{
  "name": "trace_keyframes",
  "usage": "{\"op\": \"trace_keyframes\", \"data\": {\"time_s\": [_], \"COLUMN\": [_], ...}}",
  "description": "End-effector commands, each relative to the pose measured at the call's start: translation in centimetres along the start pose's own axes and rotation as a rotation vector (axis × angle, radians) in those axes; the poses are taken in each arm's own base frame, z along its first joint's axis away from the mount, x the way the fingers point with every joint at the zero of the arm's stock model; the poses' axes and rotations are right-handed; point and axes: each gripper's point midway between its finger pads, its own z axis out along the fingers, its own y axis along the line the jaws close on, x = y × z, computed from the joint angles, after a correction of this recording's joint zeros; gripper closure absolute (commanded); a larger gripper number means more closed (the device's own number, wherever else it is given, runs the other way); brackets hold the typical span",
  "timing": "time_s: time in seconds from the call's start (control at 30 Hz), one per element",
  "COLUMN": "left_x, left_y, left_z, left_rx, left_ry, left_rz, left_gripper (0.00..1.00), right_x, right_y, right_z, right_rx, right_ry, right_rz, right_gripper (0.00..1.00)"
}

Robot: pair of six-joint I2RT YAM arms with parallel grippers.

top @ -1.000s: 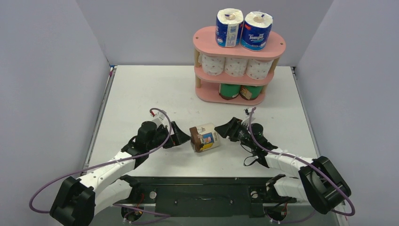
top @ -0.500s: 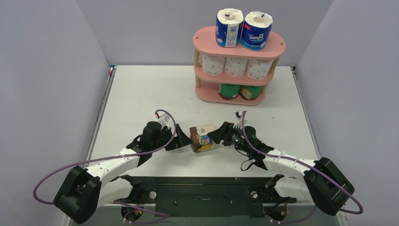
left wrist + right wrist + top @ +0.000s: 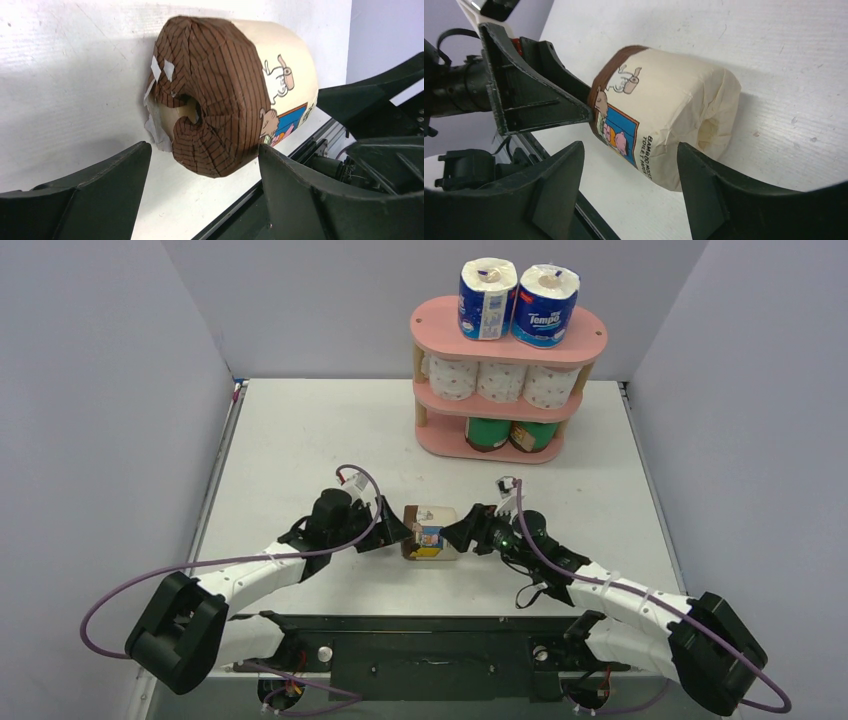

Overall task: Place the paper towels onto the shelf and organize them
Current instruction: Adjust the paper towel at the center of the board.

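Note:
A cream-wrapped brown roll lies on its side on the white table, between my two grippers. My left gripper is open at its brown end. My right gripper is open at its cream end. Neither set of fingers grips the roll. The pink shelf stands at the back right. Two blue-white rolls stand on its top board, three white dotted rolls fill the middle tier, and two green-wrapped rolls sit on the bottom tier.
Grey walls enclose the table on the left, back and right. The black mounting rail runs along the near edge, close to the roll. Purple cables loop off both arms.
Both grippers have closed in on the roll from either side. The roll has turned and shifted slightly toward the left.

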Motion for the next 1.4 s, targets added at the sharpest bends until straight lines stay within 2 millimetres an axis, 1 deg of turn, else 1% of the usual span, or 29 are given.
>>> {"op": "trace_keyframes", "data": {"time_s": [0.0, 0.07, 0.1, 0.13, 0.3, 0.4, 0.7, 0.97, 1.1, 1.37], "left_x": [-2.9, -3.2, -3.2, -3.2, -2.9, -2.8, -2.1, -1.4, -1.0, -1.1], "left_y": [-1.9, -2.0, -2.0, -2.1, -2.1, -2.3, -1.9, -1.8, -1.6, -1.6], "left_z": [-0.2, -0.4, -0.5, -0.6, -0.7, -0.8, -0.7, -0.2, 0.0, -0.3], "left_rx": [0.02, 0.019, 0.02, 0.021, 0.023, 0.036, 0.046, 0.059, 0.062, 0.064], "left_ry": [-0.091, -0.106, -0.108, -0.109, -0.094, -0.09, -0.081, -0.056, -0.048, -0.069], "left_rz": [0.056, 0.062, 0.065, 0.067, 0.075, 0.078, 0.066, 0.056, 0.053, 0.06], "left_gripper": [0.24, 0.24, 0.24, 0.24, 0.24, 0.24, 0.26, 0.28, 0.29, 0.31], "right_x": [-2.1, -2.6, -2.3, -2.7, -2.5, -2.6, -1.9, -1.7, -1.7, -2.3], "right_y": [-1.5, -1.9, -1.5, -1.4, 0.3, 0.8, 0.5, 0.9, 1.2, 2.2], "right_z": [-0.8, -0.9, -0.9, -0.8, 0.0, 0.5, 1.9, 2.6, 3.0, 3.4], "right_rx": [0.021, -0.023, -0.06, -0.08, -0.195, -0.238, -0.258, -0.294, -0.32, -0.376], "right_ry": [-0.082, -0.1, -0.083, -0.094, -0.06, -0.061, -0.027, -0.015, -0.007, -0.009], "right_rz": [0.02, 0.081, 0.108, 0.114, 0.14, 0.156, 0.194, 0.226, 0.248, 0.267], "right_gripper": [0.36, 0.36, 0.36, 0.36, 0.35, 0.35, 0.35, 0.36, 0.38, 0.51]}}
